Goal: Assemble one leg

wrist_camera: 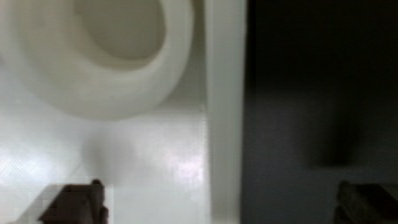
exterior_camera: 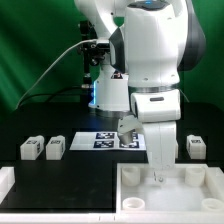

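My gripper (exterior_camera: 158, 176) reaches straight down into the large white tray-like square piece (exterior_camera: 200, 190) at the front, on the exterior view's right. In the wrist view my gripper (wrist_camera: 222, 205) is open. Its dark fingertips (wrist_camera: 75, 205) stand far apart, with a white surface, a round socket (wrist_camera: 111, 40) and the black table under them, and nothing between them. Two legs (exterior_camera: 30, 148) (exterior_camera: 55, 147) lie on the black table at the exterior view's left. A third leg (exterior_camera: 195, 147) lies at its right. The fourth leg is hidden.
The marker board (exterior_camera: 100, 140) lies flat on the table behind the gripper. A white block (exterior_camera: 5, 180) sits at the front edge on the exterior view's left. The arm's body hides the middle of the table. A green curtain hangs behind.
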